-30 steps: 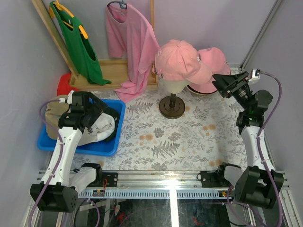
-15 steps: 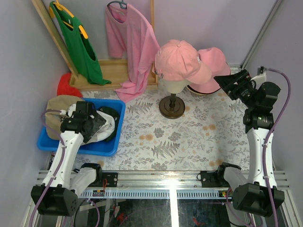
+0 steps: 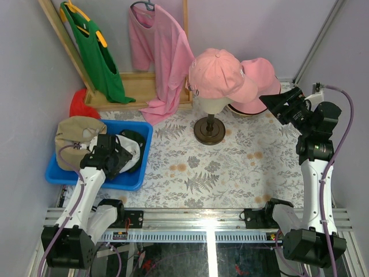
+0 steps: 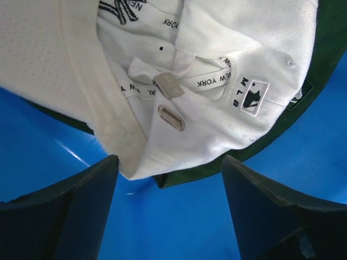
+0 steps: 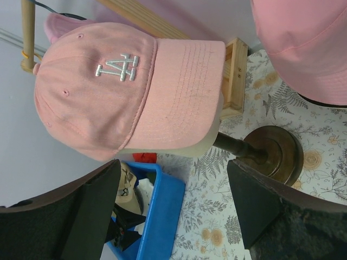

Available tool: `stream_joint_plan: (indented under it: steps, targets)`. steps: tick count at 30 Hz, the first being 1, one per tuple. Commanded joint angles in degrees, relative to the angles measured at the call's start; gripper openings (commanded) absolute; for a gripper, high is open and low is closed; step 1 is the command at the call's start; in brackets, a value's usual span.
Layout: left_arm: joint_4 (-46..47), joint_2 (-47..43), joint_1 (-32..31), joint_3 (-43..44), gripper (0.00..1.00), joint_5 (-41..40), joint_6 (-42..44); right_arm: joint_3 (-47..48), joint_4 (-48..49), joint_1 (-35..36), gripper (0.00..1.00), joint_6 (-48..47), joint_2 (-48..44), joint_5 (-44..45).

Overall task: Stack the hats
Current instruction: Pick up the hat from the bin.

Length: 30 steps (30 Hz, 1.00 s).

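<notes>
While our left hand (image 4: 168,160) stands open in the blue bin (image 4: 179,233), the white cap (image 4: 217,108) lies between its fingertips (image 4: 81,200).

Mid-tabletop (image 3: 230,167), a cap (image 3: 216,72) sits on the mannequin head (image 3: 210,105), with a bucket hat (image 3: 263,76) just behind to its right. At the left, a bin (image 3: 131,182) holds a second cap (image 3: 130,151), and a third cap (image 3: 72,130) lies over its back-left corner.

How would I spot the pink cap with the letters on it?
Find the flowered table, then the dark round-footed stand in its middle carrying a beige mannequin head. The pink cap sits on that head. Unlike the pink hat beside it, it shows white stitched letters on its front.
</notes>
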Motion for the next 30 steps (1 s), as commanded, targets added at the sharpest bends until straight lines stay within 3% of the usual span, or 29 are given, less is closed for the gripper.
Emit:
stream_joint_plan:
  steps: [1,6,8,10,11,22,30]
  targets:
    - [10.54,-0.66,0.39,-2.99,0.70,3.00,-0.58,2.92,0.32,0.66,0.87,-0.68,-1.13,0.05]
    - [16.76,-1.50,0.41,-4.78,0.48,6.67,1.58,3.02,0.14,1.09,0.87,-0.73,-1.20,0.23]
    - [17.88,-1.80,0.38,-4.92,0.30,7.86,2.64,3.27,-0.04,1.31,0.86,-0.71,-1.26,0.43]
    - [17.75,-2.32,0.41,-4.16,0.06,8.31,3.12,3.79,-0.26,1.50,0.86,-0.74,-1.20,0.60]
    - [17.37,-2.83,0.43,-3.54,0.01,8.20,3.25,4.13,-0.40,1.59,0.86,-0.75,-1.09,0.71]
    - [9.32,-6.24,0.40,14.30,0.00,6.43,4.53,7.69,-2.78,2.82,0.86,-1.86,-0.51,1.68]
    - [6.70,-6.28,0.38,25.54,0.00,8.16,0.74,11.78,-4.97,5.09,0.85,-3.53,-0.25,2.13]
